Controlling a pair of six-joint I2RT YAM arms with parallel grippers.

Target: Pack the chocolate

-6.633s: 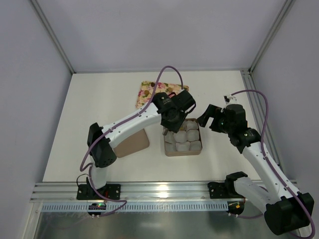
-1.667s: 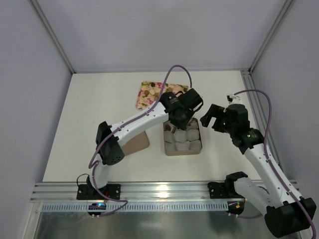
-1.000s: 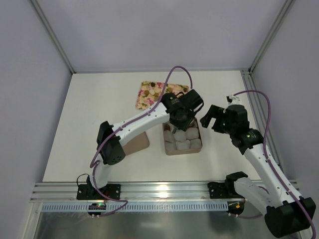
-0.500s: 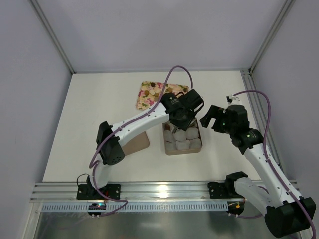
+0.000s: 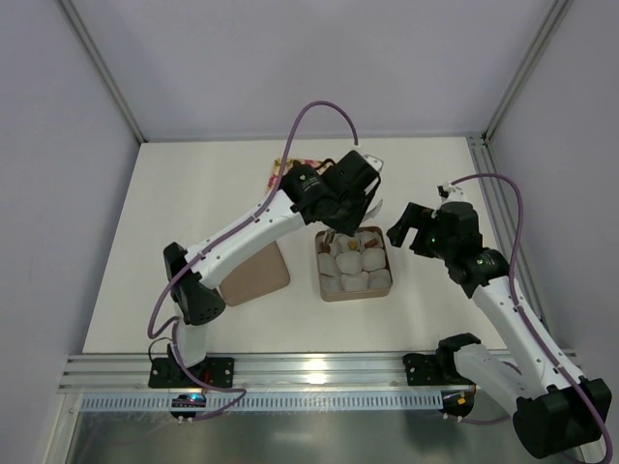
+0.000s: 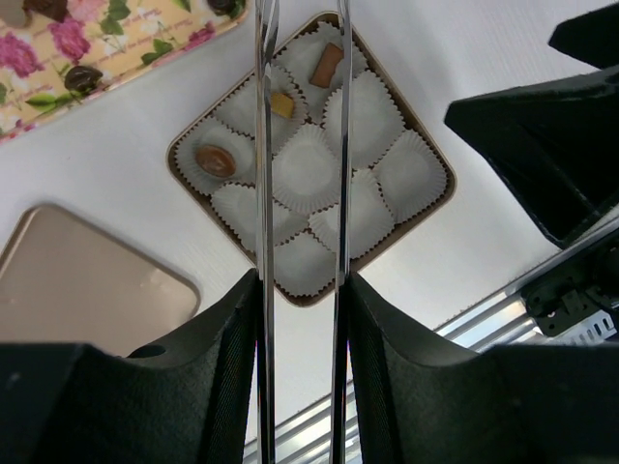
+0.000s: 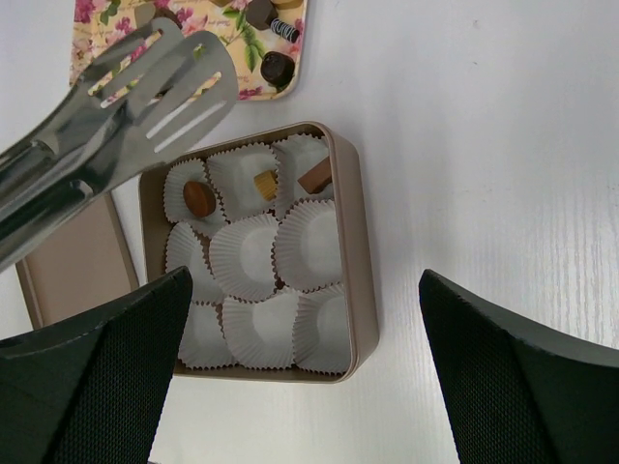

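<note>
— What are the left jaws doing?
— They are partly closed, squeezing long shiny metal tongs. The tong tips are a little apart, up above the square tan tin box.
— And the right jaws?
— Open very wide, holding nothing, up in the air at the right side of the box.
— Where is the chocolate?
— Three small pieces of chocolate sit in the far row of the white crinkly paper cups in the box: a round brown one, a little tan one and a brown block. More dark pieces lie on the flowery flat tray, on the far side of the box.
— What else is there?
— A flat tan lid lies left of the box. All of it rests on a white tabletop. Pale grey walls stand around it, and a silver metal rail runs along the near edge.
</note>
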